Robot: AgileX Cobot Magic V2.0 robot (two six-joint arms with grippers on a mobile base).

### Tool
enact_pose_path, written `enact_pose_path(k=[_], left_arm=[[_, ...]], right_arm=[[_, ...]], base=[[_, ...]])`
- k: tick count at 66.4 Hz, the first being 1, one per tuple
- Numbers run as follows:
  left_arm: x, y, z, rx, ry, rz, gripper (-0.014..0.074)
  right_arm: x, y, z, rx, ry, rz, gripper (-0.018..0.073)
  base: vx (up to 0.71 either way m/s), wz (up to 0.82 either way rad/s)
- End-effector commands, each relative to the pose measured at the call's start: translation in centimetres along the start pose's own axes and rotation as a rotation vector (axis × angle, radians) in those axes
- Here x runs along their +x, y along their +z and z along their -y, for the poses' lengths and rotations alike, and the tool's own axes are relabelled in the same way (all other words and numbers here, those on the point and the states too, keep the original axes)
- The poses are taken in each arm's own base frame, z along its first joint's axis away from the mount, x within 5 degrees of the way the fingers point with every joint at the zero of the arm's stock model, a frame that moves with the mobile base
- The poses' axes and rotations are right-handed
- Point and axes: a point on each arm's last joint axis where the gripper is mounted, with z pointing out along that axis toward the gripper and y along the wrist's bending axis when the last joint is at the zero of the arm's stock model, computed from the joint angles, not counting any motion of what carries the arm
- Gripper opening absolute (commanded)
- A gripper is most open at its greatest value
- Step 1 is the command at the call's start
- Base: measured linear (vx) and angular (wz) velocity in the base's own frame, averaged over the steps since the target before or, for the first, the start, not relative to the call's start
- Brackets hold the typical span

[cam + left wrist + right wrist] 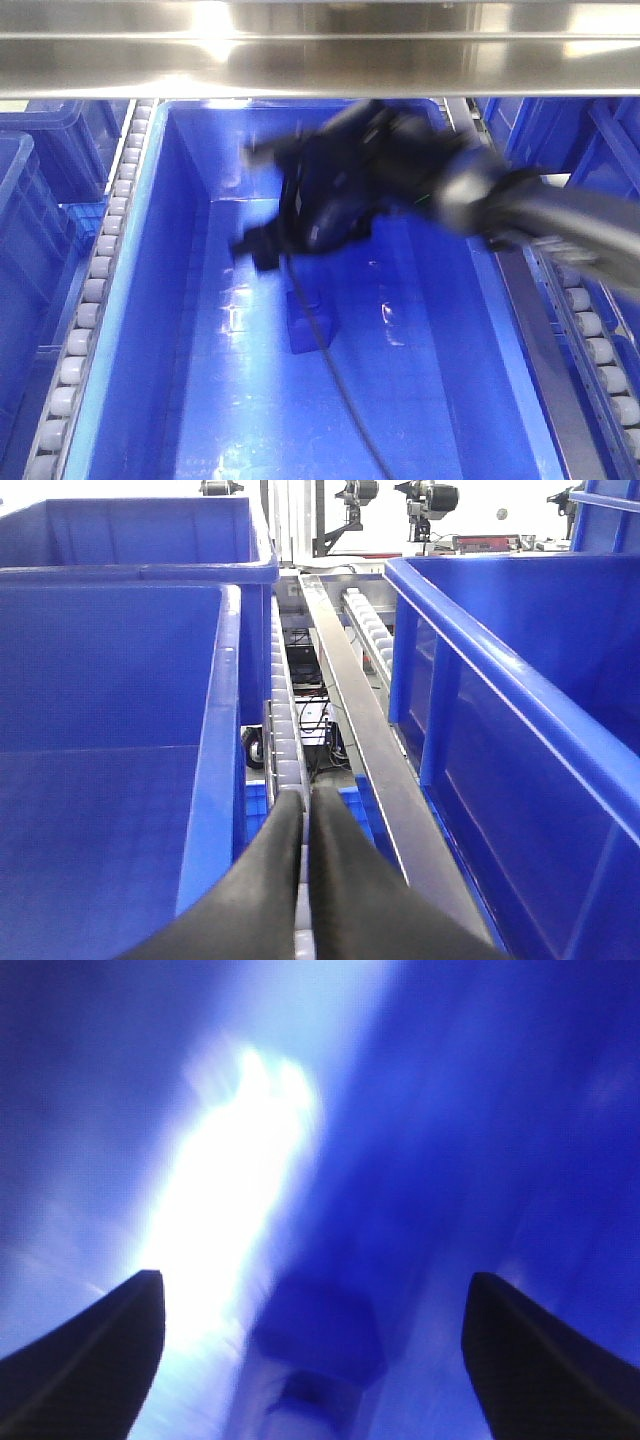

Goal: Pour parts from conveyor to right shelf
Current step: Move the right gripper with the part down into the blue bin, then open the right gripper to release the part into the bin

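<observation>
Left gripper (305,825) jaws clenched, empty; right gripper (312,1305) jaws released above blue block (308,322).

Bright-blue bin (180,380), blue block (312,322), black gripper (315,1345), steel-grey shelf (320,60)

No lettering, label, brand, number or sign can be read in any of the three views. The walls of the blue bin (180,300) under the steel shelf rail (320,50) carry no print that shows. The equipment far behind the bins in the left wrist view is too small to make out.
</observation>
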Motion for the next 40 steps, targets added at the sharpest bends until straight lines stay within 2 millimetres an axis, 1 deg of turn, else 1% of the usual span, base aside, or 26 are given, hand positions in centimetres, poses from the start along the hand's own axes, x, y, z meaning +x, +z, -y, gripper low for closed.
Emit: enact_pose_path(k=[1, 13, 19, 23, 30, 37, 39, 40], left_arm=[[-1.4, -0.2, 0.1, 0.010, -0.014, 0.110, -0.0006], [-1.4, -0.2, 0.1, 0.010, -0.014, 0.110, -0.0006], [-1.4, -0.2, 0.1, 0.010, -0.014, 0.110, -0.0006], [-1.4, -0.2, 0.1, 0.010, -0.014, 0.110, -0.0006], [-1.4, -0.2, 0.1, 0.010, -0.014, 0.110, -0.0006], [-1.4, -0.2, 0.1, 0.010, -0.014, 0.110, -0.0006], [-1.4, -0.2, 0.1, 0.010, -0.014, 0.110, -0.0006], [-1.4, -0.2, 0.1, 0.010, -0.014, 0.110, -0.0006]], right_arm=[[-1.8, -4.7, 0.4, -0.005, -0.013, 0.181, 0.0564], [-2.0, -6.4, 0.7, 0.007, -0.022, 0.218, 0.0557], [-2.0, -6.7, 0.9, 0.027, -0.036, 0.224, 0.0557], [-1.7, -6.7, 1.1, 0.040, -0.049, 0.229, 0.0557], [-0.2, -6.2, 1.4, 0.046, -0.039, 0.258, 0.0557], [1.9, -6.4, 1.7, 0.017, -0.020, 0.324, 0.0557], [2.3, -6.8, 1.7, 0.006, -0.016, 0.347, 0.0557], [2.9, -6.9, 1.8, 0.000, -0.015, 0.356, 0.0557]], base=[[0.00, 0.00], [0.00, 0.00], [0.00, 0.00], [0.00, 0.00], [0.00, 0.00], [0.00, 0.00], [0.00, 0.00], [0.00, 0.00]])
